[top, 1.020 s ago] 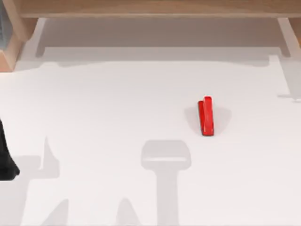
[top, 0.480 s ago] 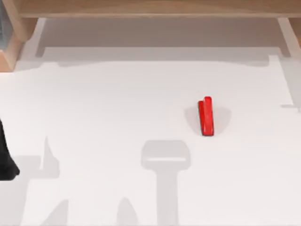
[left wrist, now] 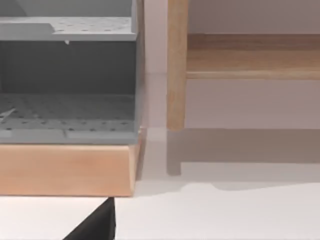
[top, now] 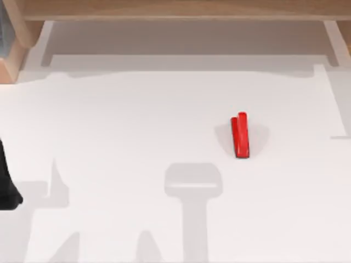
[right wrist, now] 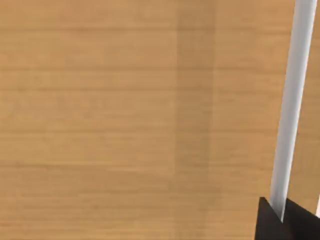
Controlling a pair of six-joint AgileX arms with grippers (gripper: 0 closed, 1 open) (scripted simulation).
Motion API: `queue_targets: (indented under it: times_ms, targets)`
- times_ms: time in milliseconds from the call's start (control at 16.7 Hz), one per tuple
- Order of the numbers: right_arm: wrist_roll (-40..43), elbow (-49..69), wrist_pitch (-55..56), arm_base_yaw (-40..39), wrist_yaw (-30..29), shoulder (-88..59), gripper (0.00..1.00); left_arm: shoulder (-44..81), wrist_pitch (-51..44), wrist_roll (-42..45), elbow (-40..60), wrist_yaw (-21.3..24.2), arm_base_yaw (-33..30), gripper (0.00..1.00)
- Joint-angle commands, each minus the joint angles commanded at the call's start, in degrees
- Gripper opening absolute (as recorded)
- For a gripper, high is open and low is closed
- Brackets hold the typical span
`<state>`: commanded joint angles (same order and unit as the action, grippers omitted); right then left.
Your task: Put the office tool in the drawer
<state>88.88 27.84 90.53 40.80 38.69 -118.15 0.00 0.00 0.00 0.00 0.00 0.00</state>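
One red stapler (top: 241,135) lay flat on the white table (top: 137,120), right of centre. The left arm (top: 6,186) sat at the left edge; whether either gripper was open could not be told.

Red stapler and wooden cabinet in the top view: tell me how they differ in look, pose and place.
The red stapler is small, narrow and glossy; the wooden cabinet is broad, matt and tan. The stapler lies out on the white table, right of centre, its length running toward the cabinet; the cabinet spans the far edge from side to side. The stapler has a dark base; the cabinet shows pale wood grain. Neither is touched by a gripper.
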Motion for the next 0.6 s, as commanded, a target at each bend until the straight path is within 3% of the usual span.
queue_targets:
  times_ms: [600]
  targets:
    - [0.0, 0.0, 0.0, 0.0, 0.0, 0.0, 0.75, 0.0, 0.0, 0.0, 0.0, 0.0, 0.0, 1.0]
